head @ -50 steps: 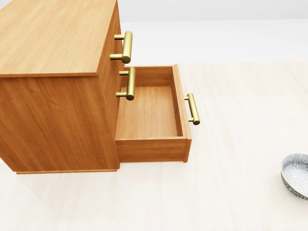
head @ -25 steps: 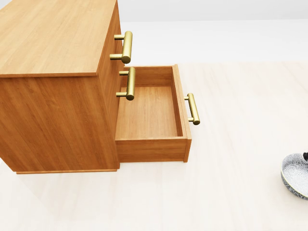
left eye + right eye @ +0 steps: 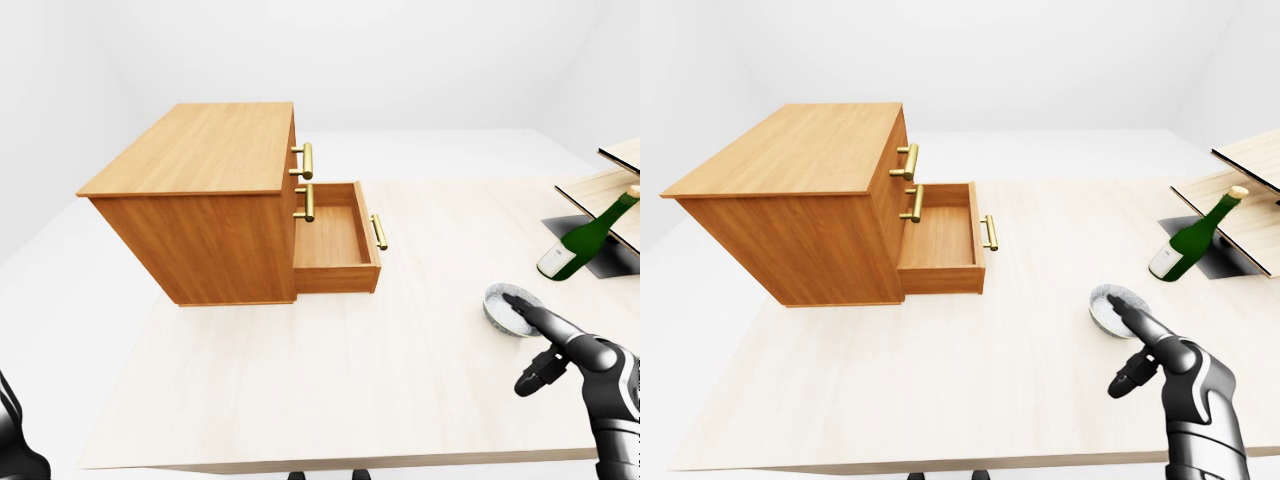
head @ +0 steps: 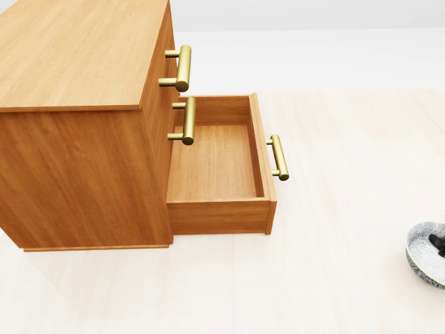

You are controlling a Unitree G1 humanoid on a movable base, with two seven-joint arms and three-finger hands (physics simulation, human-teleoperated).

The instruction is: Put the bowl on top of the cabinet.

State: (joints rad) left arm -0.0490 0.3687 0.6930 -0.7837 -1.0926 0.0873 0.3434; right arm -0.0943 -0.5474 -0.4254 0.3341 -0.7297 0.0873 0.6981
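Note:
A small grey patterned bowl (image 3: 500, 307) stands on the pale table at the right, also at the right edge of the head view as the bowl (image 4: 423, 255). My right hand (image 3: 527, 342) is open. Its long fingers (image 3: 530, 312) reach over the bowl's near rim and the thumb hangs below, apart from the bowl. The wooden cabinet (image 3: 205, 150) stands at the left with a flat bare top. Its lowest drawer (image 3: 335, 238) is pulled out and holds nothing. A black part of my left arm (image 3: 14, 440) shows in the bottom left corner, with its fingers hidden.
A green bottle (image 3: 585, 237) leans at the far right against a wooden rack (image 3: 620, 172). Brass handles (image 3: 306, 160) stick out from the cabinet's drawer side. The table's near edge runs along the bottom of the eye views.
In the head view a black fingertip of my right hand has come in from the right edge and now lies over the bowl. Cabinet, drawer and bowl have not moved.

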